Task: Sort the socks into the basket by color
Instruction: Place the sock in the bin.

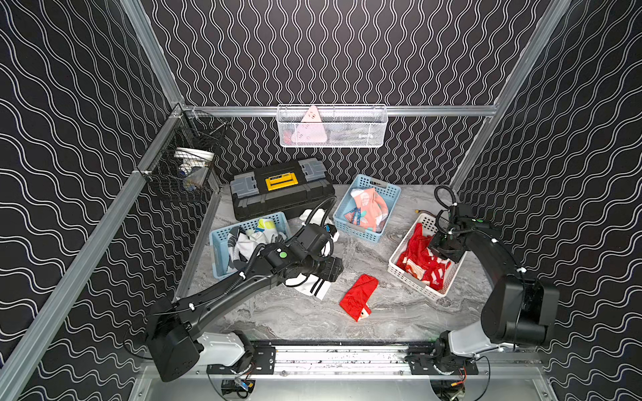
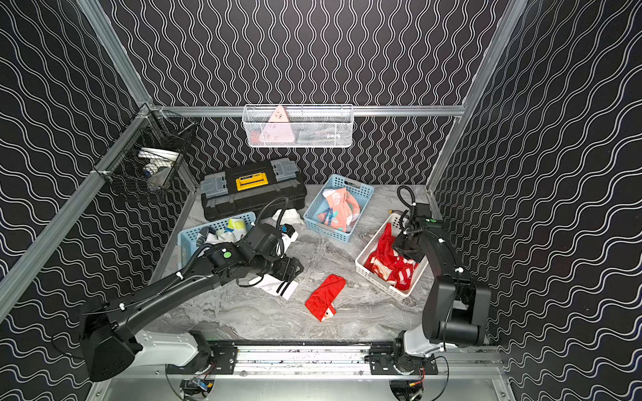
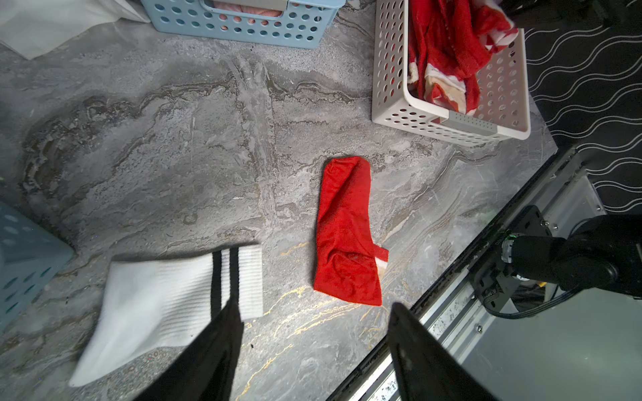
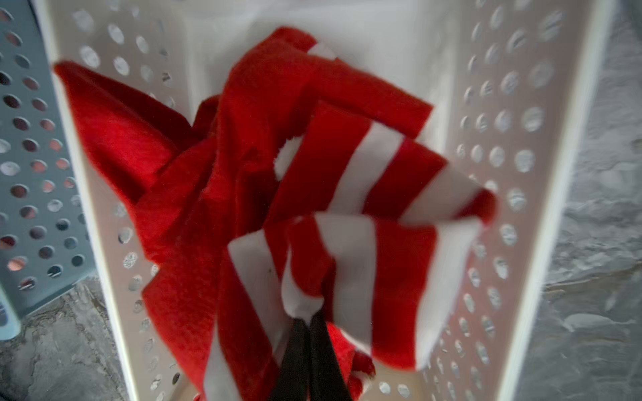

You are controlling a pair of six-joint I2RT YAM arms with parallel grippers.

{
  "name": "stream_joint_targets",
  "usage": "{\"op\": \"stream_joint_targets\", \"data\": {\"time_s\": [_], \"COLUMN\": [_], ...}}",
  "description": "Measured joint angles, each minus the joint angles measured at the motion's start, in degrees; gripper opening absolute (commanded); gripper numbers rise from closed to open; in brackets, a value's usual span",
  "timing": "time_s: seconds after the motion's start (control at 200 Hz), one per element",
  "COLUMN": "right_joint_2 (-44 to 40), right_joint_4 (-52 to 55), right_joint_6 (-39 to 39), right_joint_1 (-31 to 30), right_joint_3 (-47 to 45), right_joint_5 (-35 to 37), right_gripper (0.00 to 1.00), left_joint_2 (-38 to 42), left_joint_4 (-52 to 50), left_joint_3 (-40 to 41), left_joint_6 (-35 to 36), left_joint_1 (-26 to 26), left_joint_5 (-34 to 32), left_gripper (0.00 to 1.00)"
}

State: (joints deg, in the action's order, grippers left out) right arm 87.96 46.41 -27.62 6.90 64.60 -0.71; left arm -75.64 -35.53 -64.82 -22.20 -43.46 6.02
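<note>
The left gripper [image 3: 314, 309] was held with jaws apart above the table [image 3: 173, 139]. The red sock [image 3: 347, 236] lay just ahead between them, its long axis pointed away toward the white basket [image 3: 389, 69]. The white sock [image 3: 166, 305] was overlapped at its cuff by one finger [image 3: 222, 333]. The right gripper [image 4: 307, 323] was clamped on a striped sock [image 4: 351, 243] over that basket, so the left arm was judged nearer.

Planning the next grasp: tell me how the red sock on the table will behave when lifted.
The red sock lies creased and flat, so it will probably drape limply. Thin fabric, likely light. Its fuzzy knit probably grips well.
</note>
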Motion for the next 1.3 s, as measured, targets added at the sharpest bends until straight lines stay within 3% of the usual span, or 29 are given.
{"op": "stream_joint_targets", "data": {"time_s": [0.36, 0.53, 0.721, 0.976, 1.131, 1.301], "right_joint_2": [4.39, 1.49, -4.07, -11.23, -13.66, -14.99], "right_joint_4": [-4.28, -3.13, -0.26, 4.68, 7.06, 7.61], "right_joint_6": [-1.66, -1.66, -1.64, -1.42, -1.38, -1.44], "right_joint_1": [0.31, 0.31, 0.28, 0.28, -0.33, -2.6], "right_joint_3": [-3.85, -2.84, -1.66, -0.57, 2.67, 3.72], "right_joint_5": [-0.2, -0.68, -1.38, -2.49, -3.74, -6.69], "right_gripper": [0.0, 0.39, 0.62, 0.87, 0.94, 0.96], "left_joint_2": [-2.51, -4.15, -6.56, -10.86, -14.08, -18.32], "left_joint_4": [0.44, 1.27, 2.54, 3.1, 3.65, 3.98], "left_joint_3": [0.0, 0.0, 0.02, -0.5, -1.42, -2.36], "left_joint_6": [1.62, 2.51, 2.69, 2.8, 2.82, 2.84], "left_joint_1": [-0.98, -2.14, -4.39, -8.33, -11.26, -14.01], "left_joint_5": [0.22, 0.24, 0.2, -0.31, -1.4, -2.69], "left_gripper": [0.72, 0.73, 0.73, 0.77, 0.81, 0.82]}}
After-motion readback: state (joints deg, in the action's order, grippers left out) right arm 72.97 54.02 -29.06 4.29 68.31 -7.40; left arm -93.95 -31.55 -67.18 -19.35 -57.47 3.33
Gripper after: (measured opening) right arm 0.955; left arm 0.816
